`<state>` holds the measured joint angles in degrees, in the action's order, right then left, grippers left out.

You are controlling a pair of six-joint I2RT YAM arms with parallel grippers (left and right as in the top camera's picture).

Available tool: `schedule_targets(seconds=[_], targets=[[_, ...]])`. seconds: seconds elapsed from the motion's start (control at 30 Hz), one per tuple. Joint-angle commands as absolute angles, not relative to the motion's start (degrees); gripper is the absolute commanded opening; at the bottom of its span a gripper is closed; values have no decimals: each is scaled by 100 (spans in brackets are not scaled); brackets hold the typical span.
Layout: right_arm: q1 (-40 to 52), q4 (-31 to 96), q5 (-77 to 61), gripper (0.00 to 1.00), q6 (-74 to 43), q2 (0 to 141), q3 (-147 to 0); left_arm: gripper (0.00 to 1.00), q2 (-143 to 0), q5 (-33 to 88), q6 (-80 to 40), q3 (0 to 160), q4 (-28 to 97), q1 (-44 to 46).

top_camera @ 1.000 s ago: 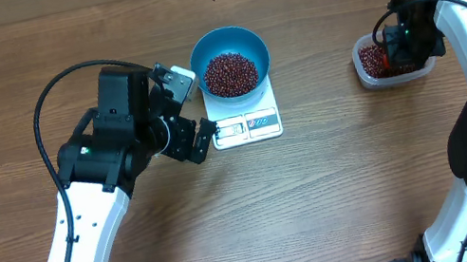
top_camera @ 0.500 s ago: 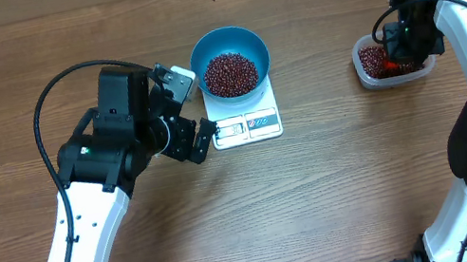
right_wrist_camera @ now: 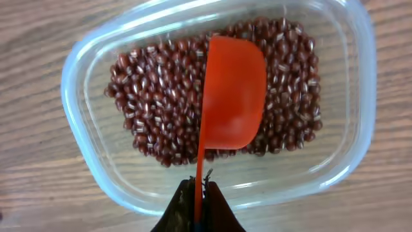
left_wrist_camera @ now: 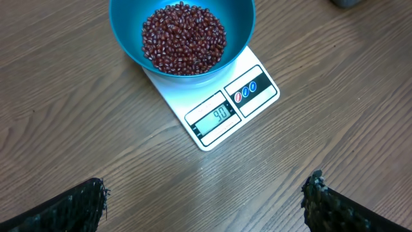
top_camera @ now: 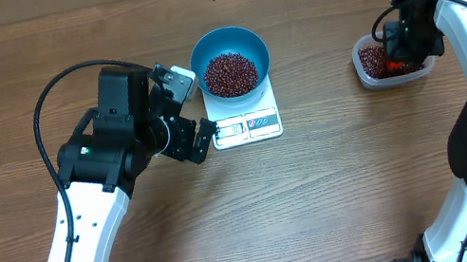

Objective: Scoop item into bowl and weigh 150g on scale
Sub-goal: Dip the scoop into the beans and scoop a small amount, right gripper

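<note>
orange scoop [right_wrist_camera: 233, 90] in tub [right_wrist_camera: 80, 138] of beans [right_wrist_camera: 154, 109]

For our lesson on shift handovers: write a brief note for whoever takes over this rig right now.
The left gripper is open and empty, hovering beside the scale.
The right gripper is shut on the handle of the scoop, which looks empty, over the tub.
The bowl sits on the scale, partly filled with beans; the display seems to read 90.
Done: some beans are in the bowl.
Left: add more from the tub until it shows 150 g.
</note>
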<state>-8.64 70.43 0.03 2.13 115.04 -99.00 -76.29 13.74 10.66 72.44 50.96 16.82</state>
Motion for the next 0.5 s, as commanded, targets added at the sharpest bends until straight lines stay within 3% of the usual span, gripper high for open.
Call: schedule_targets(seconds=[0.0, 0.47], targets=[[-878, 7319, 97, 4, 174, 11524, -10217, 100, -7662, 1400, 1004, 7247, 5074, 1662], [-875, 7771, 683, 4, 910, 11537, -10656, 100, -7662, 1400, 1004, 7247, 5074, 1662]])
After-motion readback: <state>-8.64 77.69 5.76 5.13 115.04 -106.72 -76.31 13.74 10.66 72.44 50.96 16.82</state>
